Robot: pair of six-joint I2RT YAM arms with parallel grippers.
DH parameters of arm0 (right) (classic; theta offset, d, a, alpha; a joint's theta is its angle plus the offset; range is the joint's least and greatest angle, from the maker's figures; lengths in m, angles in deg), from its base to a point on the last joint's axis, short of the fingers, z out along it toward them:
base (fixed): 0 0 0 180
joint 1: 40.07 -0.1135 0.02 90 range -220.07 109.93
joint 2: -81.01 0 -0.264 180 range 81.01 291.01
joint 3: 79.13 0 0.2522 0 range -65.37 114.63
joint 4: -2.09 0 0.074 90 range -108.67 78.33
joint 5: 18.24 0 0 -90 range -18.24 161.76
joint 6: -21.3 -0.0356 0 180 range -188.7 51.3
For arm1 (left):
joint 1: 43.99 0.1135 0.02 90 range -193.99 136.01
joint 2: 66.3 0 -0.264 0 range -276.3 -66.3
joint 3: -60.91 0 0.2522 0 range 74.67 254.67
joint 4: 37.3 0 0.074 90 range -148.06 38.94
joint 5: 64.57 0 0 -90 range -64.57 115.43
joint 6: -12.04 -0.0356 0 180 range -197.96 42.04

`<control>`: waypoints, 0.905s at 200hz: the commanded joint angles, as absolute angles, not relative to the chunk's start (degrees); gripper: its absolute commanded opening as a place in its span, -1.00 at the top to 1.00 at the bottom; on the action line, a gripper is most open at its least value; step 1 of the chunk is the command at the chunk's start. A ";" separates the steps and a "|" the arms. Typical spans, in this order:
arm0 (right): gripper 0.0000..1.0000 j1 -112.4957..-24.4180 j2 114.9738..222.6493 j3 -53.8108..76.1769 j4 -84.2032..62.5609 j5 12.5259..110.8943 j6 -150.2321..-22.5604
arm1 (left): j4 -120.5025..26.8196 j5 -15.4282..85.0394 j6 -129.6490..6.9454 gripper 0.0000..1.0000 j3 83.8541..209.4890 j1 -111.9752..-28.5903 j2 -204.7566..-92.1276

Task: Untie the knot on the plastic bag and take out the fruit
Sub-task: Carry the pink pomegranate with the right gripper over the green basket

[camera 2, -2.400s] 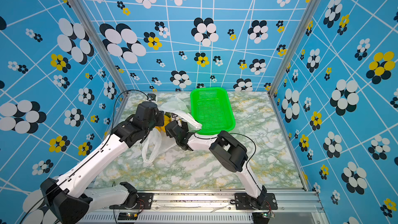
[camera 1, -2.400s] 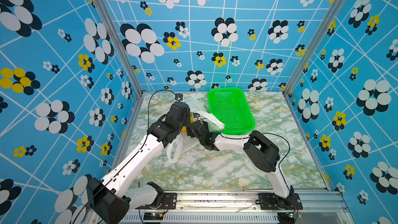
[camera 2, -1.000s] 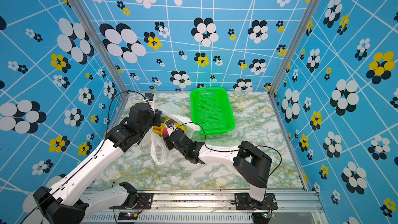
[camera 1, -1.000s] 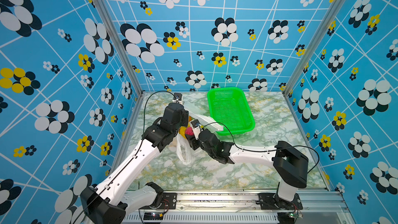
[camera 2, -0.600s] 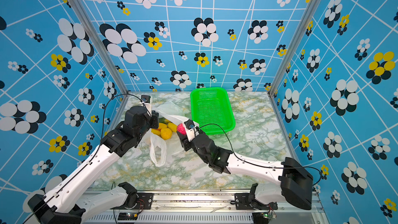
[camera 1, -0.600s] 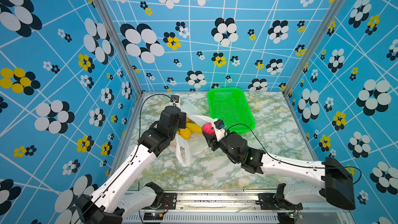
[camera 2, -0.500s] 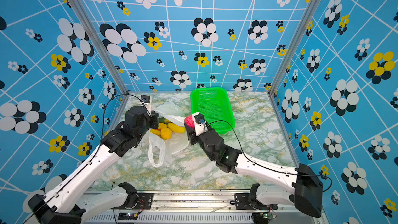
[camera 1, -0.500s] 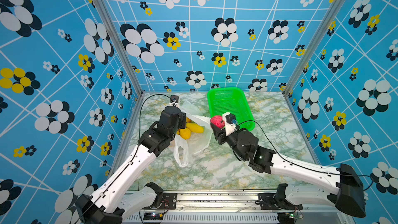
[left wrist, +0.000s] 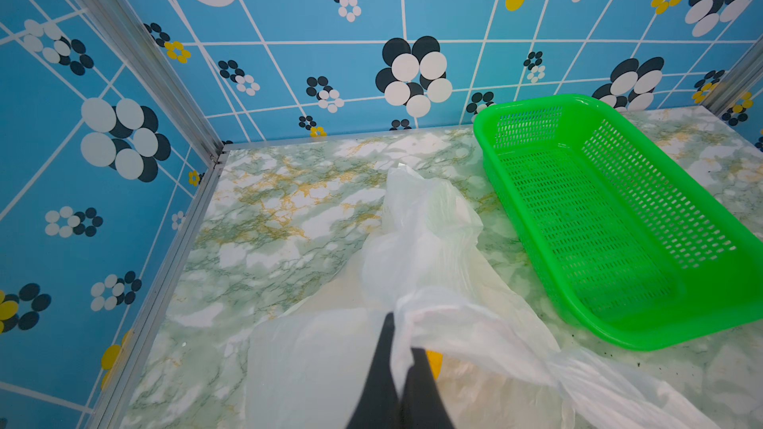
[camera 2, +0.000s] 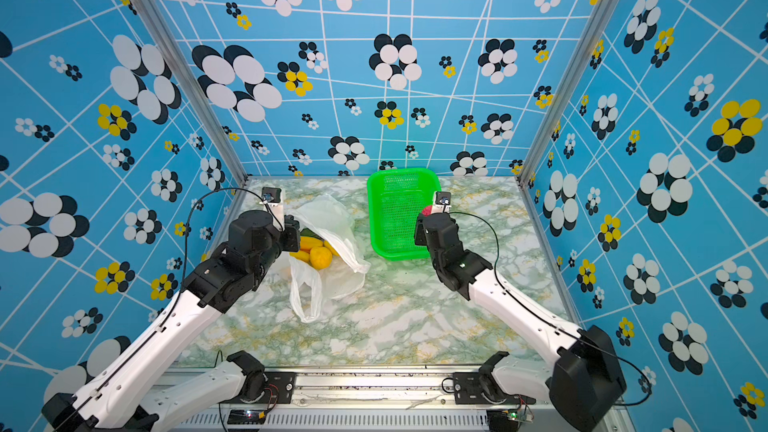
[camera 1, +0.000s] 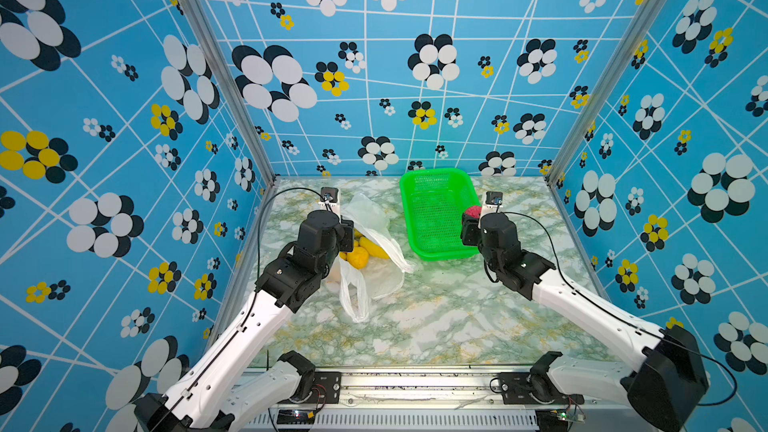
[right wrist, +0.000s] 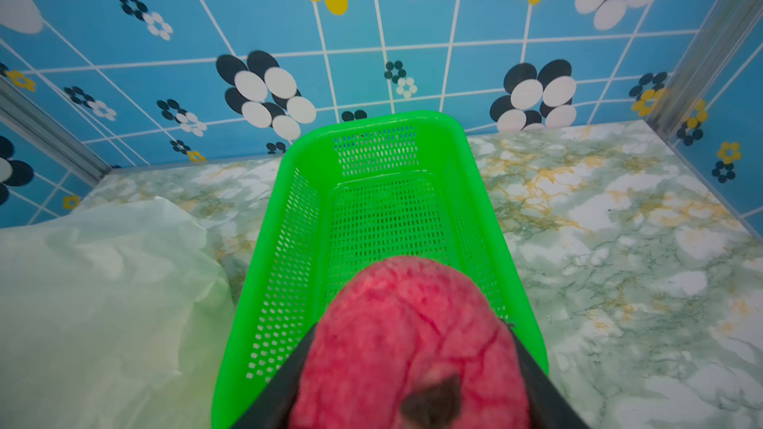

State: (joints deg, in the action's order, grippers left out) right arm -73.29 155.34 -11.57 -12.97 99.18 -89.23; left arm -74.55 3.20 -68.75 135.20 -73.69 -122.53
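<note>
The plastic bag (camera 1: 374, 218) lies open left of centre in both top views, yellow fruit (camera 1: 358, 257) showing, since the left claw (left wrist: 402, 340) is clamped on its film, propping the mouth up. The right claw (right wrist: 413, 365) grips the red fruit (right wrist: 406, 315) at the rim of the green basket (camera 1: 436, 253), likely for dropping. The wrist views show both grips.

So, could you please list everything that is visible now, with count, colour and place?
basket: one, green, empty, at the back of the table, right of the bag.
bag: one, white, thin, open, left of the basket.
fruit in bag: at least three seen, yellow and orange, inside the bag.
red fruit: one, held over the basket's near end.
table: one, green-white marble pattern.
walls: three, blue with flowers.
left gripper: black, shut on the bag's edge.
right gripper: black, shut on the red fruit.
</note>
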 commanded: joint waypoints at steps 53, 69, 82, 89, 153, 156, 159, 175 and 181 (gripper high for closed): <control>0.72 -68.91 178.83 1.81 -23.30 87.08 -94.81 | -72.66 4.72 -68.73 0.99 134.07 -73.26 -121.13; 0.72 -68.84 183.04 4.70 -25.20 87.17 -94.89 | -72.89 4.66 -68.73 1.00 134.41 -73.21 -121.64; 0.72 -68.79 185.97 6.47 -26.18 87.48 -95.07 | -73.03 4.74 -68.82 1.00 134.64 -73.16 -122.06; 0.70 -68.81 187.28 7.21 -26.74 87.83 -95.19 | -73.09 4.80 -68.86 1.00 134.74 -73.17 -122.25; 0.30 -68.71 190.51 8.19 -27.54 90.91 -96.49 | -73.56 5.08 -68.73 1.00 134.83 -73.17 -122.46; 0.27 -68.69 190.33 8.01 -27.43 91.10 -96.55 | -73.64 5.04 -68.73 1.00 134.92 -73.16 -122.46; 0.26 -68.66 190.16 7.71 -27.17 91.16 -96.66 | -73.69 5.00 -68.73 1.00 134.96 -73.17 -122.46; 0.10 -68.67 188.46 5.37 -25.60 92.47 -97.38 | -73.74 4.94 -68.72 1.00 134.87 -73.08 -122.39; 0.02 -68.70 187.72 4.26 -24.90 92.95 -97.62 | -73.76 5.00 -68.65 1.00 134.85 -73.09 -122.42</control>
State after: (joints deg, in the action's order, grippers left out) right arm -68.91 190.63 7.16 -26.06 89.94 -95.57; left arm -74.18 4.51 -68.75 134.61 -73.62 -122.48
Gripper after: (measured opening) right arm 0.583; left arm 0.041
